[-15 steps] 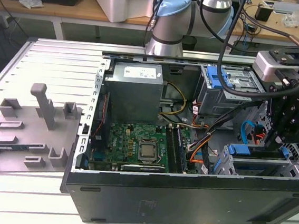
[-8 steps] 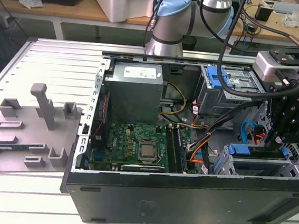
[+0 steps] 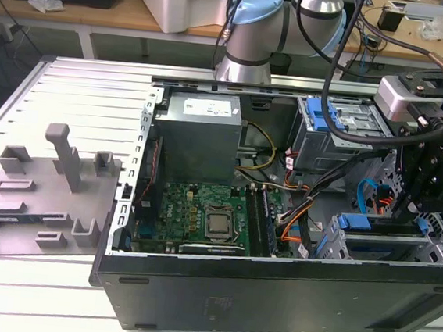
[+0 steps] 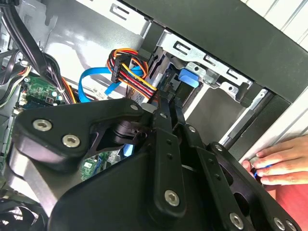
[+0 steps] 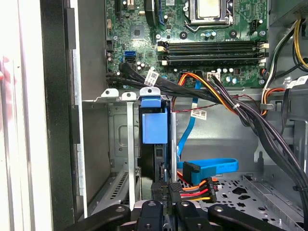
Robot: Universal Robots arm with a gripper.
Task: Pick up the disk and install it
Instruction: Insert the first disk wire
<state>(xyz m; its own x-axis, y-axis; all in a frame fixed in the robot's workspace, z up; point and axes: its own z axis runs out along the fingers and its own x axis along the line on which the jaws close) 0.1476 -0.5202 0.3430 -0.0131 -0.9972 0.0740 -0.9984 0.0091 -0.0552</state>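
2 slim black fingers of my gripper sit nearly together, pinching the near edge of the disk, which stands on its thin side in the drive cage at a corner of the open computer case. In the first wrist view the disk's blue frame faces me. Its dark body runs down to my fingertips, with sheet-metal cage walls on either side.

In the second wrist view my gripper reaches in toward the same blue frame under the cage's perforated rails. A person's hand is outside the case, away from the cage.

In the exterior view my gripper hangs over the case's end at the exterior view's right. The green motherboard lies mid-case and the grey power supply stands beyond it. A flat blue data cable and a bundle of red, orange and yellow power wires lie on the case floor just beside my fingers. A grey fixture plate lies on the table outside the case, at the exterior view's left.
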